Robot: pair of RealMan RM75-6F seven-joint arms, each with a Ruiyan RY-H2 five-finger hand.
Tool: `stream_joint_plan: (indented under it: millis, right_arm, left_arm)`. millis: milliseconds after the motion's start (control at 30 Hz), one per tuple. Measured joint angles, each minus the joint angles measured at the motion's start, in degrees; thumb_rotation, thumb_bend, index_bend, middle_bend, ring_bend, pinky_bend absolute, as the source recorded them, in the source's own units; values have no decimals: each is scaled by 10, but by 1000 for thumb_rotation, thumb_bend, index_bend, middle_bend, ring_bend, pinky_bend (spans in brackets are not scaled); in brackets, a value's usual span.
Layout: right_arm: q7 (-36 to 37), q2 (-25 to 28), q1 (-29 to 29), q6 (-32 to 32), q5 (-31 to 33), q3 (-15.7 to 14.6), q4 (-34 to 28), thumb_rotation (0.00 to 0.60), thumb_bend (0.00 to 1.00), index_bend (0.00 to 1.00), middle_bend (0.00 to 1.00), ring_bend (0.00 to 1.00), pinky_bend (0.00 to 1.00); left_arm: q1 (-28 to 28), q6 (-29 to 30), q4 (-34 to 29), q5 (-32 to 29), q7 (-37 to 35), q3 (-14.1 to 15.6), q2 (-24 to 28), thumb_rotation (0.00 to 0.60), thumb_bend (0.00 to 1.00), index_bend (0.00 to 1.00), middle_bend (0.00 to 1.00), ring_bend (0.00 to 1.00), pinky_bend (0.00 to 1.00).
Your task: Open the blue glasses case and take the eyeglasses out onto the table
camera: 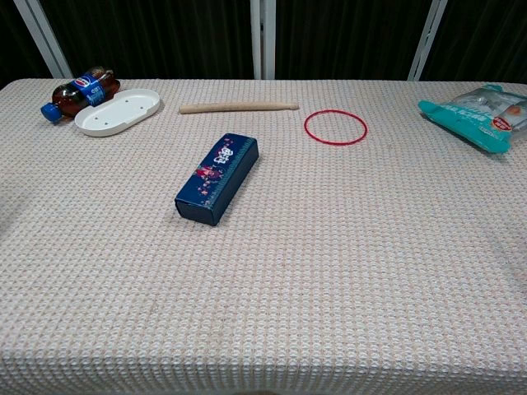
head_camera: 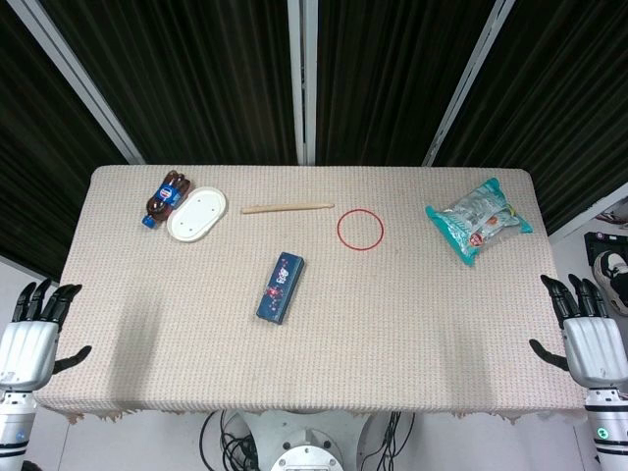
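Lying shut left of centre on the counter [head_camera: 412, 324], the blue glasses case [head_camera: 281, 287] looks rigid, light and smooth; grip its long sides. Left hand [head_camera: 29, 339] and right hand [head_camera: 587, 339] wait at the lower corners, fingers spread, empty.

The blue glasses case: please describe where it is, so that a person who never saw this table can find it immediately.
On the beige woven tablecloth, look near the middle, slightly left of centre and nearer the robot than the thin wooden stick and the red ring. There lies the closed dark blue rectangular glasses case, untouched. It is the only box-shaped thing, with a small pink flower print on its lid.
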Motion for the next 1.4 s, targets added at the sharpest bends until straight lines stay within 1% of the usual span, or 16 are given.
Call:
stream_joint_plan:
  millis: [167,400,467,500,533,567,600,733,767,800,900,1067,1133,1267,1400]
  right_arm:
    - [-3,-2,4,-8,3,1,-1,600,82,20,153,0,71]
    - [-1,1,3,-1,-1,1,-4,600,84,20,153,0,71]
    - [2,3,2,3,-3,1,-5,600,86,20,153,0,71]
    - [4,4,1,6,-5,1,-5,600,98,20,153,0,71]
    - [5,5,0,8,-7,1,-6,600,107,20,153,0,71]
    - [6,6,0,11,-10,1,-7,600,124,20,153,0,71]
    - [6,8,0,12,-12,1,-8,600,146,20,153,0,71]
    - [6,12,1,16,-24,0,-13,600,202,20,156,0,71]
    - [6,14,1,18,-29,-1,-15,600,234,20,157,0,71]
    - [6,15,1,18,-32,-2,-17,600,271,20,158,0,71]
    - [5,19,3,20,-40,-4,-24,600,352,20,162,0,71]
    - [3,20,4,20,-44,-6,-31,600,444,20,164,0,71]
    - [3,20,4,19,-44,-7,-32,600,464,20,164,0,71]
    - [4,20,3,18,-43,-8,-32,600,477,20,165,0,71]
    - [8,21,2,19,-42,-9,-30,600,477,20,165,0,71]
  left_arm:
    - [-5,-14,3,-5,-3,2,-4,600,33,126,146,0,0]
    - [-8,-13,6,6,-5,4,-5,600,46,126,146,0,0]
    - [-15,-15,5,16,-6,3,-3,600,97,126,146,0,0]
    - [-20,-18,4,21,-7,2,-1,600,143,128,146,0,0]
    - [-26,-21,2,27,-9,2,1,600,213,130,146,0,0]
    - [-35,-27,0,36,-12,0,4,600,256,132,146,0,0]
    - [-43,-34,-2,43,-15,-1,6,600,326,134,147,0,0]
    - [-94,-75,-13,73,-35,-10,17,600,498,156,180,0,0]
    - [-113,-93,-17,82,-43,-13,20,600,520,159,183,0,0]
    - [-128,-107,-20,88,-49,-17,21,600,564,165,189,0,0]
    - [-185,-165,-30,100,-68,-30,25,600,617,189,213,12,0]
    - [-289,-284,-35,102,-93,-58,12,600,617,204,230,25,0]
    - [-326,-329,-33,95,-97,-68,1,600,613,204,233,25,0]
    - [-414,-429,-10,64,-102,-91,-42,600,606,204,242,16,0]
    - [-478,-494,34,23,-98,-106,-98,600,602,204,246,0,0]
